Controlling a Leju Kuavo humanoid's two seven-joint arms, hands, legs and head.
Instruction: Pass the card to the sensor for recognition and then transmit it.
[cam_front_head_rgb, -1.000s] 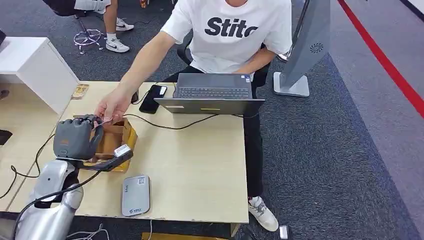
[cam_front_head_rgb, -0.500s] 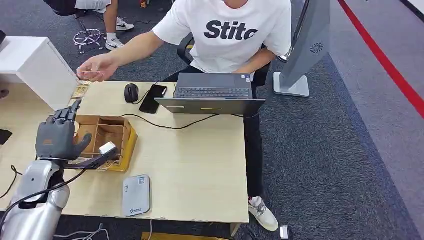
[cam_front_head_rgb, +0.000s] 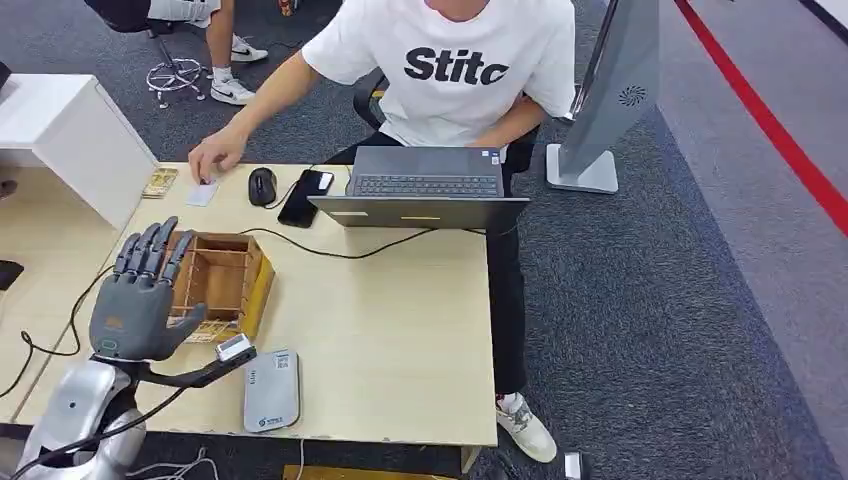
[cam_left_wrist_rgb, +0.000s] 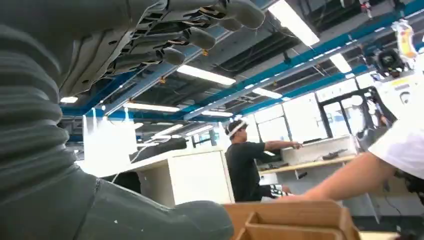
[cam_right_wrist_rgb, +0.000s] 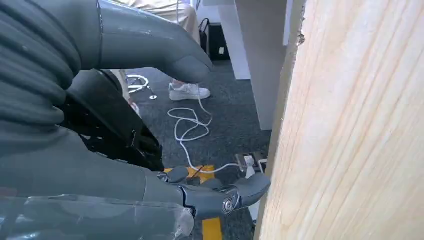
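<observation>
The robot's left hand (cam_front_head_rgb: 138, 300) is up over the near end of the wooden box (cam_front_head_rgb: 222, 283). Its fingers are spread out straight and it holds nothing. The right hand (cam_right_wrist_rgb: 100, 130) hangs down by the edge of the table (cam_right_wrist_rgb: 360, 130), with the floor below it. Its fingers are loose and apart, with nothing in them.

The card (cam_front_head_rgb: 202, 193) lies flat on the far side of the table (cam_front_head_rgb: 400, 330), well away from the robot. A person's hand (cam_front_head_rgb: 212, 157) rests on it. Just beside it sit a black mouse (cam_front_head_rgb: 262, 186) and a black phone (cam_front_head_rgb: 307, 196).

The person wears a white shirt (cam_front_head_rgb: 460, 60) with big black letters that read "Stitc". A grey laptop (cam_front_head_rgb: 425, 187) stands in front of the person. The grey sensor (cam_front_head_rgb: 271, 390) lies flat near the front edge. It has a small label, too tiny to read.
</observation>
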